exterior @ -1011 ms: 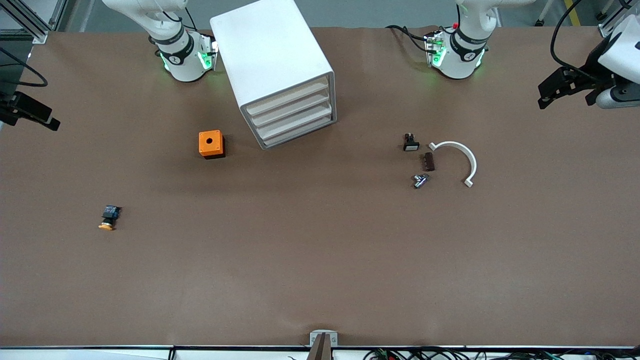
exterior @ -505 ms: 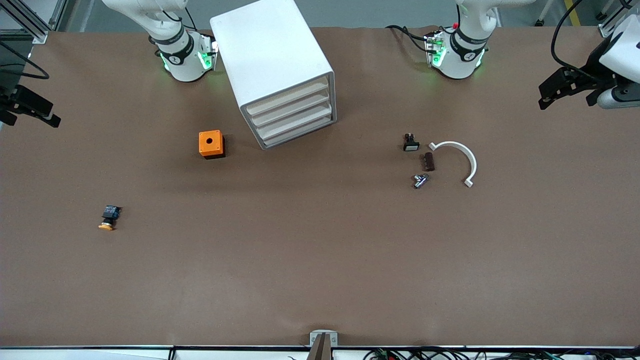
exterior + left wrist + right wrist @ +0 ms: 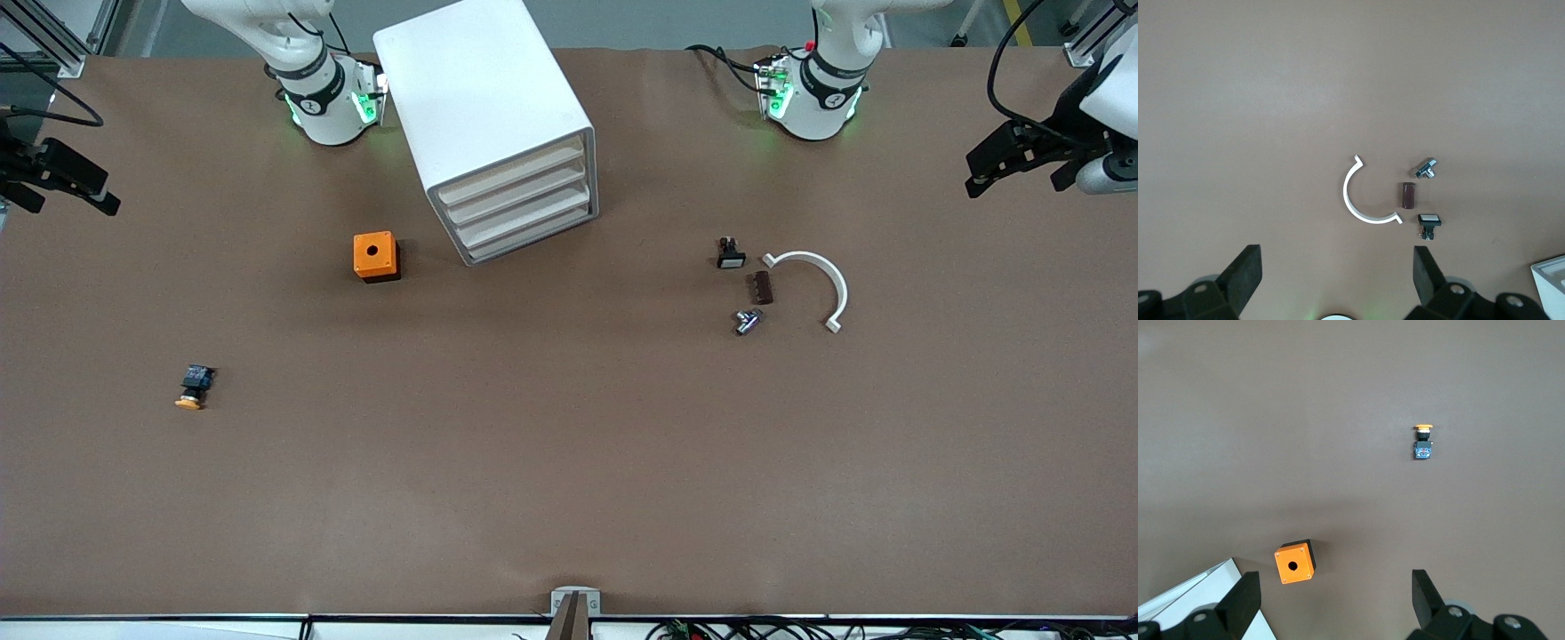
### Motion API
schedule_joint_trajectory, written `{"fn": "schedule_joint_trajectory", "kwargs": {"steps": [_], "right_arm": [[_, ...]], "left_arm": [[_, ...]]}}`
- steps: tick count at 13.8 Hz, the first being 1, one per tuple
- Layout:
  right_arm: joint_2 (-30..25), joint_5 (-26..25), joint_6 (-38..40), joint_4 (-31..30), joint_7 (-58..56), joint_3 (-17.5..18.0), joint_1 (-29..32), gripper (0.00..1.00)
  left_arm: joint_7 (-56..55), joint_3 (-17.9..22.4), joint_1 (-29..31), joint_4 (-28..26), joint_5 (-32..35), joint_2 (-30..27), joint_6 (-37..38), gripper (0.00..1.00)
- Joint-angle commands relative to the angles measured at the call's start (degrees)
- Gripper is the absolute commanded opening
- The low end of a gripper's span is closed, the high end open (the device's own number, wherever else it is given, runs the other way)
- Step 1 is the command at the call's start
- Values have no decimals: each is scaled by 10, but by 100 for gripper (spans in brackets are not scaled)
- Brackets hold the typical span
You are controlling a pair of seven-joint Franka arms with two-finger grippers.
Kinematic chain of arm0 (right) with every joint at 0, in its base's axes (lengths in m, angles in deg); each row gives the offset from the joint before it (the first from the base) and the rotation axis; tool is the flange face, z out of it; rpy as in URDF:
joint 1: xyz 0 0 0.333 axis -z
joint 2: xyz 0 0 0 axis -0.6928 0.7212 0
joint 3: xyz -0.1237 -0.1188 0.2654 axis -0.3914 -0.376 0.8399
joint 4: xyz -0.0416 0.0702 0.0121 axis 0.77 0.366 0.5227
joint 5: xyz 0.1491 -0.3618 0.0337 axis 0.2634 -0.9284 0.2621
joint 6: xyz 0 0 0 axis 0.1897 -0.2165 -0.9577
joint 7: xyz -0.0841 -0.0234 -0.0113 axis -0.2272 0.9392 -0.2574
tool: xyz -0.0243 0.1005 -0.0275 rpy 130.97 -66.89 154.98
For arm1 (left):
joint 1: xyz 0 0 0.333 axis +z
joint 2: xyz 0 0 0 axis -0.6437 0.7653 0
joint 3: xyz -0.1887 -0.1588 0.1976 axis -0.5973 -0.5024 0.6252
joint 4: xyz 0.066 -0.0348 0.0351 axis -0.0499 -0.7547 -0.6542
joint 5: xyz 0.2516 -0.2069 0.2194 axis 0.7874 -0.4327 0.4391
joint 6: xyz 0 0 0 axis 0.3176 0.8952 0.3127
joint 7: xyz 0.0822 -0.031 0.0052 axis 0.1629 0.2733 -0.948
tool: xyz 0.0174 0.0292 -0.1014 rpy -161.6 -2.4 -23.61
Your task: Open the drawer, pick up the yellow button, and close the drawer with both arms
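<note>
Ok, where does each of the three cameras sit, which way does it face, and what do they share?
Front view: high across the table, facing both bases; left gripper and right gripper open at the table's ends, cabinet between the bases.
Left wrist view: looks down past its open fingers at the white arc, also in the front view.
Right wrist view: looks down at the button, shared with the front view.
</note>
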Motion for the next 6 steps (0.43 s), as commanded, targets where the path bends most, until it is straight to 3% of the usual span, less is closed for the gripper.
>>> {"fn": "schedule_joint_trajectory", "kwargs": {"steps": [1, 6], "right_arm": [[-15, 2, 3, -14, -4, 1, 0, 100], [-12, 2, 16, 0, 3, 1, 0, 100]], "left_arm": [[2, 0, 3, 16, -8, 7, 10, 100], [3, -1, 2, 17, -8, 9, 14, 100]]}}
